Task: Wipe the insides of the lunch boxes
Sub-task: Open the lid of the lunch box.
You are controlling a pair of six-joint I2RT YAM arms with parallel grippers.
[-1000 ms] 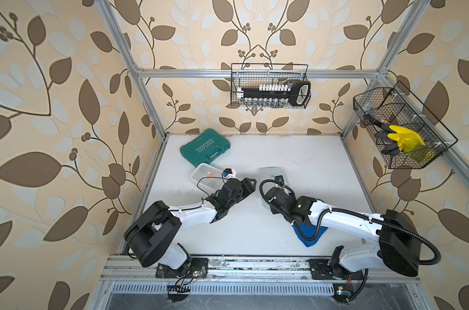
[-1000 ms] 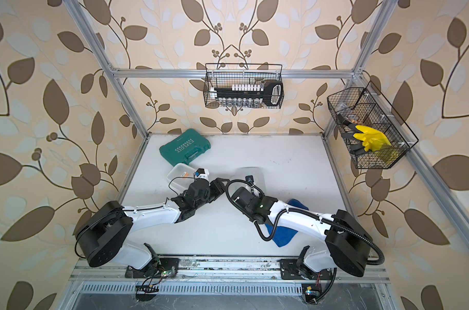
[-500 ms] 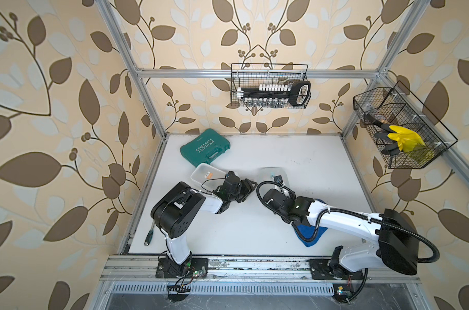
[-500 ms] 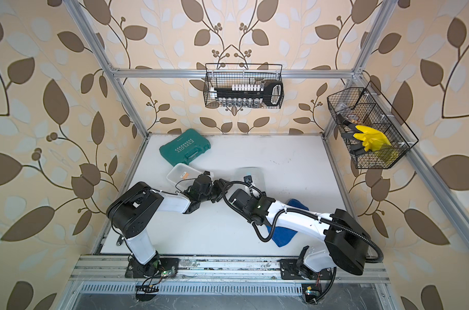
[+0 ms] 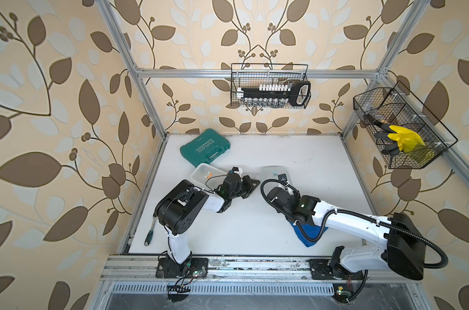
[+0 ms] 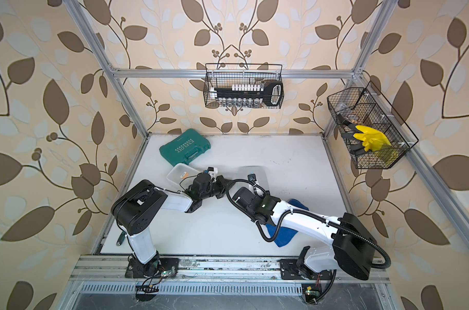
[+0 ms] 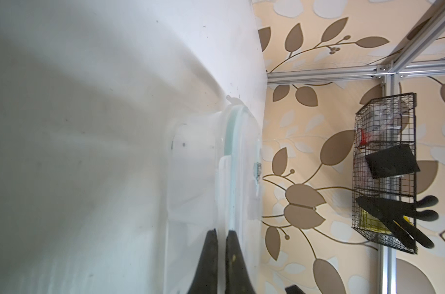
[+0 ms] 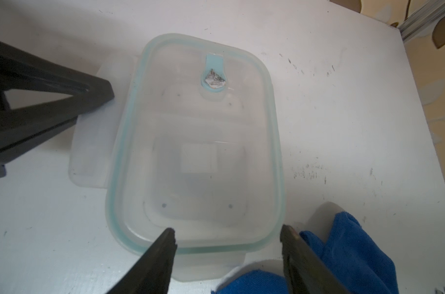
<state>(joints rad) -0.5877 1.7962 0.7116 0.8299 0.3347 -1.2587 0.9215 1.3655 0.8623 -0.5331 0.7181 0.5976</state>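
Lidded lunch box [image 8: 198, 152] lay lengthwise ahead of our spread right fingers [image 8: 152, 262]; left fingers [image 7: 208, 257], pressed together, at side flap [image 8: 89, 152].

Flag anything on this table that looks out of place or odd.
A hand tool lies loose at the table's front left edge, beside the left arm, unrelated to wiping. One lunch box has its teal-sealed lid on, so its inside is out of reach. The blue cloth lies partly under the right arm.
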